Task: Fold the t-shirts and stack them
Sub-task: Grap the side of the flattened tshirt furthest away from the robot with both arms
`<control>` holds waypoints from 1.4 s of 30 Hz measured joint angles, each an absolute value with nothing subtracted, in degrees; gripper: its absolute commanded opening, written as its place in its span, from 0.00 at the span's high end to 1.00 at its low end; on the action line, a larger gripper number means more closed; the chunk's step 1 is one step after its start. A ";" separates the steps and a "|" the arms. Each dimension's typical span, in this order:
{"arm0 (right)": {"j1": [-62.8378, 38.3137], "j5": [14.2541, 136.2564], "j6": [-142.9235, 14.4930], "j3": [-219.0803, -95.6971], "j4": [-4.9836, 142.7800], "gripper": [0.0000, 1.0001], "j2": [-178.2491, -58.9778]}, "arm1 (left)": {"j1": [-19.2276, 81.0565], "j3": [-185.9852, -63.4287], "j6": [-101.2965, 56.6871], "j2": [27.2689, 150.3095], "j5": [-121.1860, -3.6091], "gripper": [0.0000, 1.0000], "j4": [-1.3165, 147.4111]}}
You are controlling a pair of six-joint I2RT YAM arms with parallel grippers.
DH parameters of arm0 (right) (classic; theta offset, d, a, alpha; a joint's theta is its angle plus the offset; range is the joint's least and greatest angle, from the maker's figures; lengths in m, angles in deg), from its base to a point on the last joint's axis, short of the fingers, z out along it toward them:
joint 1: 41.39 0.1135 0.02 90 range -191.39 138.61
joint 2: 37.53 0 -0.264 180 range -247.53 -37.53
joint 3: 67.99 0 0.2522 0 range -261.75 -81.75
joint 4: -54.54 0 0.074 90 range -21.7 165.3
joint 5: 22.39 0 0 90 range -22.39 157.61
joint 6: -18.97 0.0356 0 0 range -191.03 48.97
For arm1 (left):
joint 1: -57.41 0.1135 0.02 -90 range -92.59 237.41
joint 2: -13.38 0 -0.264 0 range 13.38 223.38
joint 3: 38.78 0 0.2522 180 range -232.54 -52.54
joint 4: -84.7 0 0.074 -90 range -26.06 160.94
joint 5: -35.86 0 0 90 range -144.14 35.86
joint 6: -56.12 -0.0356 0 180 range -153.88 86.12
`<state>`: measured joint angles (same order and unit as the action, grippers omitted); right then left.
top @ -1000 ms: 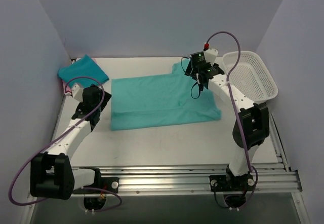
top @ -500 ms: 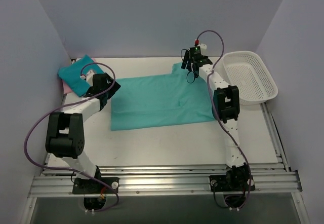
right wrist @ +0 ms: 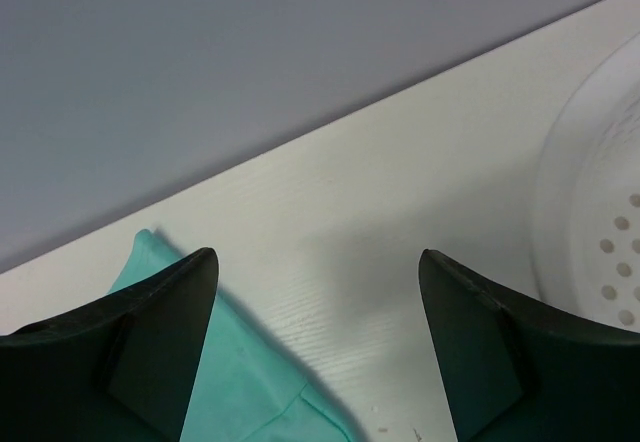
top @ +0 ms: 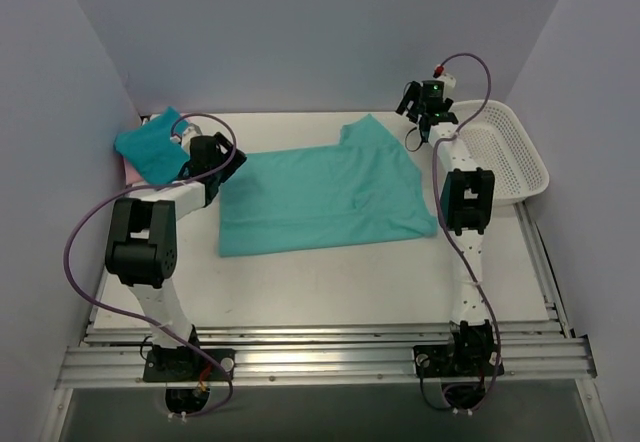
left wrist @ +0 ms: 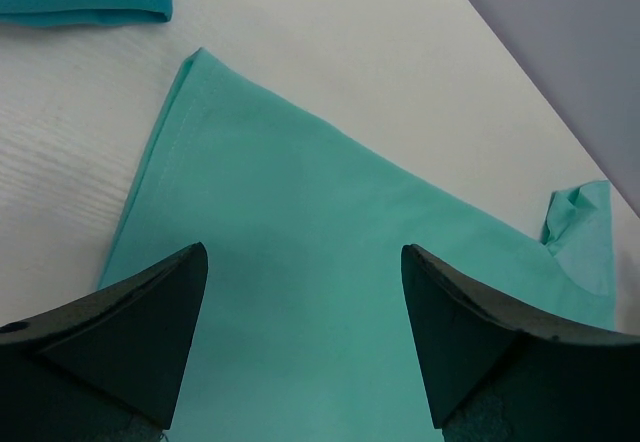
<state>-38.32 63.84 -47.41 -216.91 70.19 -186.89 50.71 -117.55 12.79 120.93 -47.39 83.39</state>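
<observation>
Two grippers, both spread wide and holding nothing: the left gripper (left wrist: 303, 252) above the spread t-shirt (top: 320, 197) at frame centre, the right gripper (right wrist: 317, 254) at upper right above the table (top: 330, 282). Two soft teal tees; the folded t-shirt (top: 150, 147) lies upper left. One white perforated plastic basket (top: 505, 157) sits right. The table is white wood-grain, the walls (top: 300, 32) pale lilac-grey.
</observation>
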 measured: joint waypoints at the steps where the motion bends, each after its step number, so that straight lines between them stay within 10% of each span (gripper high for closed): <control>1: -38.49 64.11 -47.04 -217.52 69.78 0.22 -187.74 | 50.71 -117.75 12.79 121.15 -47.55 0.13 84.02; 24: -31.06 70.53 -44.03 -220.21 64.73 0.22 -194.96 | 50.71 -119.34 12.83 124.89 -49.49 0.14 86.67; 35: -32.22 71.80 -44.00 -220.21 62.59 0.93 -196.75 | 51.17 -118.32 12.31 123.47 -49.54 0.14 86.65; 42: -33.29 73.13 -44.03 -220.12 62.59 1.00 -196.86 | 52.33 -117.14 12.27 122.88 -49.67 0.15 86.67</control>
<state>-33.29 73.13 -44.03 -220.12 62.59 -196.86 52.33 -117.14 12.27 122.88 -49.67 86.67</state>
